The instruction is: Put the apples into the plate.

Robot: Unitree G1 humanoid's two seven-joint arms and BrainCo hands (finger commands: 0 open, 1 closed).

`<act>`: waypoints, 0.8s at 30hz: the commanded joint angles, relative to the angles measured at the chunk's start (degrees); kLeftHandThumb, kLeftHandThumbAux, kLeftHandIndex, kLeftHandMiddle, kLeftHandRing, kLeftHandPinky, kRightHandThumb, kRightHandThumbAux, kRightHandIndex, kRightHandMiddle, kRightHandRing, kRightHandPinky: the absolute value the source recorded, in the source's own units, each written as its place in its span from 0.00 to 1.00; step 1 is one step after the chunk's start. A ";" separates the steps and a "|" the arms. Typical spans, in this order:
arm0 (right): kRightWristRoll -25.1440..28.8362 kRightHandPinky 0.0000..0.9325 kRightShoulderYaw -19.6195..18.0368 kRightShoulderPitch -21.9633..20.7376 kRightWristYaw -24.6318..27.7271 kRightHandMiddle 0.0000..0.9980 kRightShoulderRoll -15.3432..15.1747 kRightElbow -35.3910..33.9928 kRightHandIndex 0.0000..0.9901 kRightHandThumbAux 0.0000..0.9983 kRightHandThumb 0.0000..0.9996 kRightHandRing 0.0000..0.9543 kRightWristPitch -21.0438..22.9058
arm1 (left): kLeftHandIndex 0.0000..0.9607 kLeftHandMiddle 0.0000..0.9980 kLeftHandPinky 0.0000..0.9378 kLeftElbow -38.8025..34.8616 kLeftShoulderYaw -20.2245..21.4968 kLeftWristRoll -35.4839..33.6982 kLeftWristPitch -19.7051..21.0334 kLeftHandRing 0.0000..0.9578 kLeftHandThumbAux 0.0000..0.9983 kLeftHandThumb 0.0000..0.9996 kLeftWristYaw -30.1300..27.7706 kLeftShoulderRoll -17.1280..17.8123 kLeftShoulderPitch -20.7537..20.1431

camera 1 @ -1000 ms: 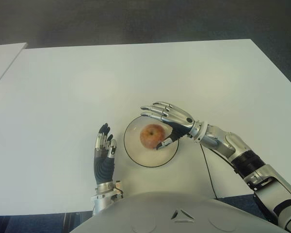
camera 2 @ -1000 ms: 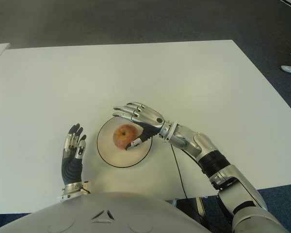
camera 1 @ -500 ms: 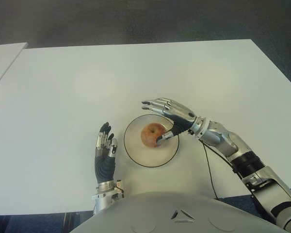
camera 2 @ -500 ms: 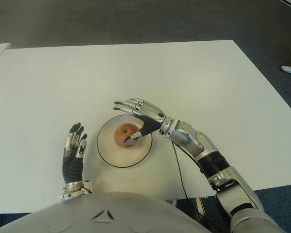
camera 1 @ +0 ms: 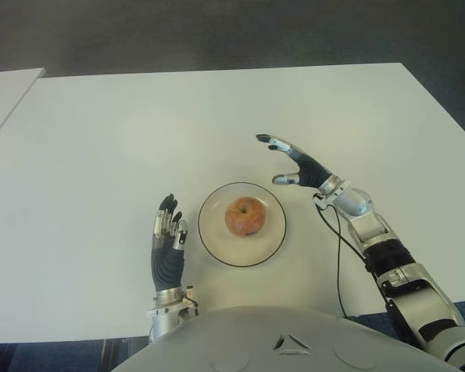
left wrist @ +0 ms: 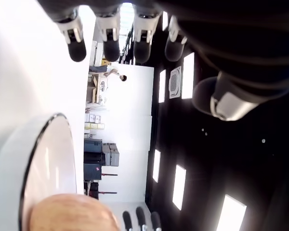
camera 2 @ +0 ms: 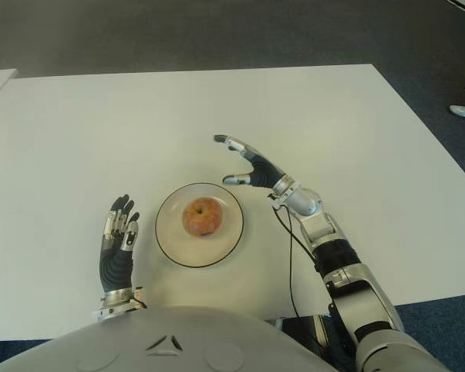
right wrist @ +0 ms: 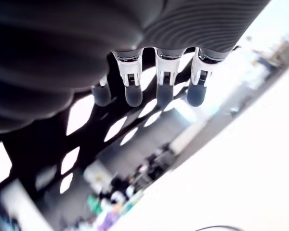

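One reddish-orange apple (camera 1: 245, 216) sits in the middle of a white plate with a dark rim (camera 1: 217, 253) near the table's front edge. My right hand (camera 1: 288, 161) hangs above the table just behind and to the right of the plate, fingers spread, nothing in it. To the left of the plate my left hand (camera 1: 167, 236) shows with straight fingers, also empty. The left wrist view shows the plate's rim (left wrist: 36, 144) and the apple (left wrist: 70, 212) close by.
The white table (camera 1: 124, 139) stretches wide behind and to both sides of the plate. A black cable (camera 1: 337, 256) runs along my right forearm to the front edge. A second white surface (camera 1: 4, 89) shows at the far left.
My right hand has let go of the apple, lifted off the plate and drawn back to the right, with its fingers opening. The apple stays in the plate. The left hand has not moved.
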 commanded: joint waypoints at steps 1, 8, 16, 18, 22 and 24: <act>13.86 0.05 -7.05 8.11 4.71 0.06 3.53 -0.63 0.05 0.37 0.04 0.02 14.07 | 0.01 0.00 0.04 0.61 2.58 3.07 1.61 0.00 0.43 0.05 2.17 -1.57 -1.51; 14.41 0.06 -10.84 9.09 4.03 0.08 5.30 -2.17 0.07 0.38 0.02 0.05 19.35 | 0.00 0.00 0.02 2.63 4.93 5.11 2.76 0.00 0.42 0.05 2.76 -0.38 -3.35; 12.25 0.07 -14.98 8.33 3.99 0.08 6.74 0.39 0.06 0.38 0.04 0.05 17.08 | 0.00 0.00 0.00 6.20 8.09 4.61 3.58 0.00 0.43 0.04 2.19 0.83 -5.96; 11.49 0.06 -15.68 8.44 4.20 0.08 6.92 1.43 0.06 0.39 0.05 0.04 15.35 | 0.00 0.00 0.00 6.99 8.69 4.92 3.08 0.00 0.43 0.04 2.41 0.86 -6.44; 10.18 0.05 -16.99 8.90 4.93 0.06 6.95 3.77 0.06 0.40 0.07 0.03 11.23 | 0.00 0.00 0.00 8.55 9.87 5.60 2.00 0.00 0.43 0.04 2.80 0.91 -7.53; 9.76 0.04 -17.55 9.24 5.43 0.06 6.99 4.83 0.06 0.40 0.08 0.03 9.46 | 0.00 0.00 0.00 9.14 10.37 5.59 1.61 0.00 0.43 0.04 2.67 1.00 -7.88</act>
